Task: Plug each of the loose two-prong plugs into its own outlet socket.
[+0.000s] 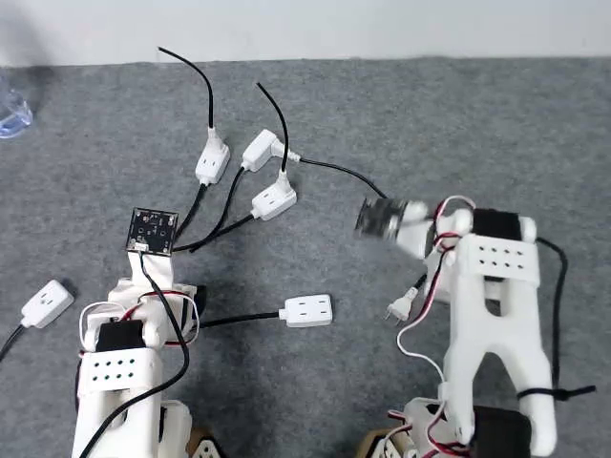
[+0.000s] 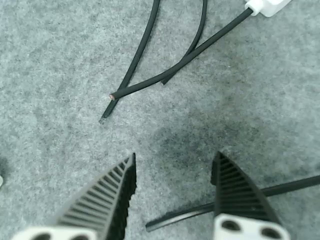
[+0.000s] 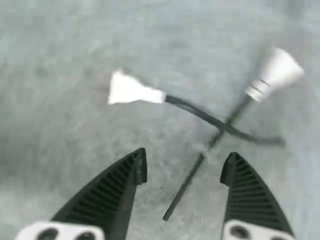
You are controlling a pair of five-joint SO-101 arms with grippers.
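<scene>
Three white plug-and-socket pieces [image 1: 212,157] [image 1: 263,148] [image 1: 273,200] lie grouped at the back centre, each on a black cord. A white outlet socket [image 1: 307,310] rests mid-table and another outlet [image 1: 46,302] lies at the left edge. One loose two-prong plug [image 1: 401,307] lies beside the right arm. My right gripper [image 3: 186,153] is open above the carpet, facing a white plug [image 3: 132,90] and a second white piece [image 3: 275,72]; in the high view it [image 1: 384,219] hangs right of the group. My left gripper [image 2: 175,160] is open over bare cable ends [image 2: 112,95].
Grey carpet covers the table. Black cords [image 1: 229,205] fan out from the group toward the left arm's camera board [image 1: 153,231]. A clear plastic object [image 1: 11,110] sits at the far left edge. Open carpet stretches across the back right.
</scene>
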